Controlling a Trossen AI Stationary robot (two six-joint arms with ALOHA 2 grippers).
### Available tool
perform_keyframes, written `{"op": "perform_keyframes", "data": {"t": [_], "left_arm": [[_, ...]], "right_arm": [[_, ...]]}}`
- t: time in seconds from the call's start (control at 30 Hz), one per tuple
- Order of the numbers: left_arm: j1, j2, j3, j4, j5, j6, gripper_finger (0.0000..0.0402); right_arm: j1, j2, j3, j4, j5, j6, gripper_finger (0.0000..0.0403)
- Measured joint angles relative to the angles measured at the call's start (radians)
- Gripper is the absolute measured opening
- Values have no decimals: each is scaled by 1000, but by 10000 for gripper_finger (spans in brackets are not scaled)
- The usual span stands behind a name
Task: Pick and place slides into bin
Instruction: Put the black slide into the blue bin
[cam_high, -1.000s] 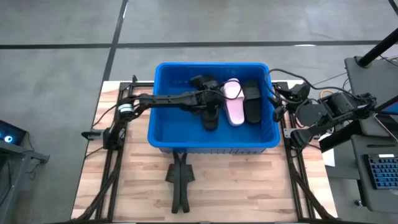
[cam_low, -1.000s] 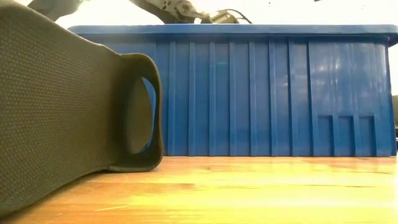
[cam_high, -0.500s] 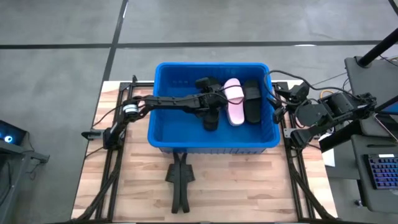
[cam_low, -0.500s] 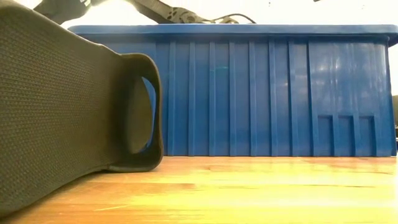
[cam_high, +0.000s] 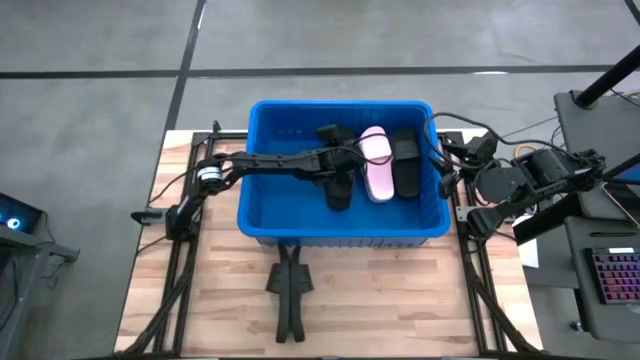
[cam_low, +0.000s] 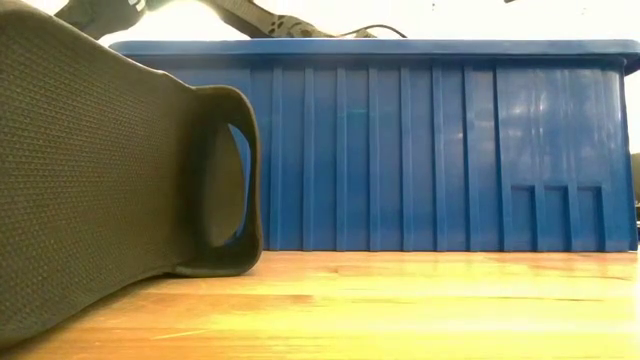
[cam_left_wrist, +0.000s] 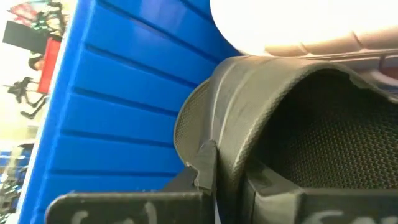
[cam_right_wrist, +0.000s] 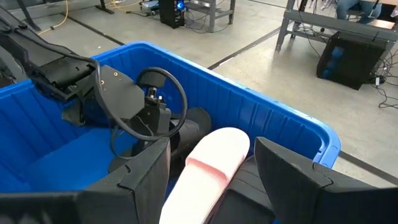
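The blue bin (cam_high: 262, 215) stands mid-table. Inside it lie a pale pink slide (cam_high: 376, 168) and a black slide (cam_high: 405, 160) side by side at the right. My left gripper (cam_high: 347, 160) reaches into the bin from the left and is shut on another black slide (cam_left_wrist: 298, 124), which also shows in the high view (cam_high: 340, 190) beside the pink slide (cam_left_wrist: 298, 18). My right gripper (cam_right_wrist: 214, 186) is open and empty, just outside the bin's right rim (cam_high: 441, 170). Two more black slides stand on the table right in front of the low camera. My left gripper pinches the black slide by the rim of its textured strap (cam_left_wrist: 208, 158) between its two fingers (cam_left_wrist: 124, 208). The slide is inside the bin, close against the pink slide. Whether it rests on the bin's floor I cannot tell.
The bin's left half (cam_high: 280, 195) has bare floor. Dark frame rails (cam_high: 180, 260) run along both table sides, and the pair of black slides stands at the near edge. Wooden table shows in front of the bin (cam_high: 380, 290). Equipment stands off the right edge (cam_high: 590, 200).
My left gripper has moved a little toward the table's right edge inside the bin, closer to the pink slide, and has sunk lower behind the bin's wall, still shut on the black slide.
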Motion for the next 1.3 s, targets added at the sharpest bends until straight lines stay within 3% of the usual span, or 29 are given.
{"op": "perform_keyframes", "data": {"t": [0.17, 0.3, 0.77, 0.93, 1.1, 1.3], "left_arm": [[6, 0, -4, 0, 23, -1, 9], [11, 0, -4, 0, 42, -2, 48], [16, 0, 11, -23, 70, -3, 283], [17, -14, 15, -24, 118, -3, 347], [16, -32, 15, -29, 125, -3, 379], [12, -86, 15, -79, 128, -3, 384]], "right_arm": [[0, 0, 0, 0, 0, 0, 224], [0, 0, 0, 0, 0, 3, 224], [0, 0, 0, 1, 0, 3, 224], [0, 0, 0, 1, 0, 4, 224], [0, 0, 0, 1, -1, 4, 224], [0, 0, 0, 1, -1, 4, 224]]}}
